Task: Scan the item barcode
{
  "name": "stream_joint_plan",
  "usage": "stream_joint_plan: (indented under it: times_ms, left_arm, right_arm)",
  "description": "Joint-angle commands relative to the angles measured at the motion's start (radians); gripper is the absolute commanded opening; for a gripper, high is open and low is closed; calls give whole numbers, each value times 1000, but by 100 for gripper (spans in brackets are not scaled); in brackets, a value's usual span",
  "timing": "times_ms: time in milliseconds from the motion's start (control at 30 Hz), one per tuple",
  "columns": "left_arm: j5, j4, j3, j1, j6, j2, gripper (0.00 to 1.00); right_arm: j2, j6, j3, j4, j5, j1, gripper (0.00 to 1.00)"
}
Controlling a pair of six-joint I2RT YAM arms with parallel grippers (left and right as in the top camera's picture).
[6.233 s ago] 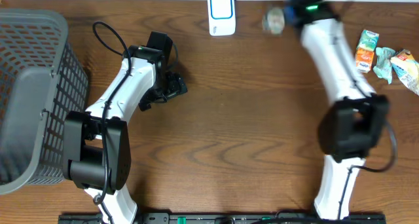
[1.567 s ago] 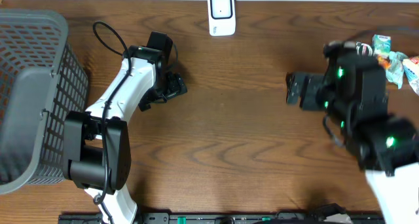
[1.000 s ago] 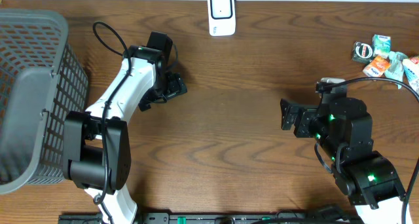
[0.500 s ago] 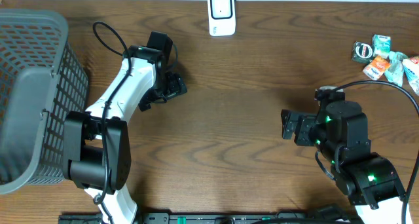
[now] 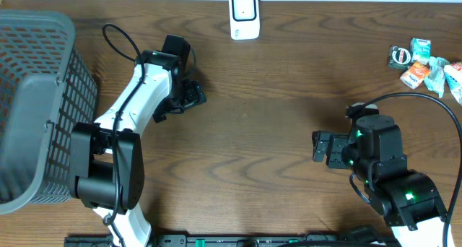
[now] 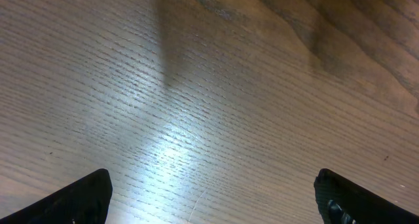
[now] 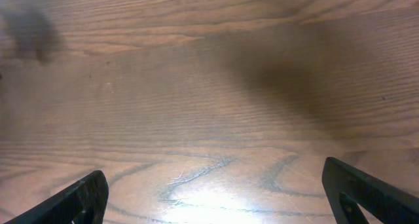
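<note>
Overhead: 2 arms, 1 grey mesh basket (image 5: 43, 66) cut by the left edge, 1 white scanner (image 5: 244, 14) at the top edge, centre. About 5 small packets (image 5: 414, 74) are bunched at the top-right corner, 1 cut by the right edge and well apart from both arms. The left gripper (image 5: 189, 97) and right gripper (image 5: 319, 146) have a wide stretch of bare table (image 5: 253, 139) between them.

Left wrist: 2 fingertips (image 6: 85, 194) sit at the bottom corners, spread wide, only wood between them.

Right wrist: 2 fingertips (image 7: 82, 196), jaws wide apart too, holding nothing, over bare wood.
</note>
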Motion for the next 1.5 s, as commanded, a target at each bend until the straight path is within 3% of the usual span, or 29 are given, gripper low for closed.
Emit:
stream_joint_plan:
  times_ms: [0, 167, 300, 533, 867, 1267, 1467]
  left_arm:
    - [-10, -3, -6, 2, 6, 2, 98]
    - [-10, -3, -6, 2, 6, 2, 98]
    - [-10, -3, -6, 2, 6, 2, 98]
    - [-10, -3, -6, 2, 6, 2, 98]
    - [-10, -3, -6, 2, 6, 2, 98]
    - [-10, -3, -6, 2, 6, 2, 98]
    - [-10, -3, -6, 2, 6, 2, 98]
  right_arm:
    - [-3, -11, -26, 6, 19, 1, 99]
    - [-102, -40, -157, 113, 16, -63, 99]
    - [-274, -45, -366, 295, -35, -145, 99]
    - [-521, -240, -636, 636, -105, -190, 99]
    - [-724, -241, -859, 977, -104, -219, 99]
    - [-838, -285, -870, 833, -86, -279, 99]
    - [-838, -399, -870, 831, -89, -278, 99]
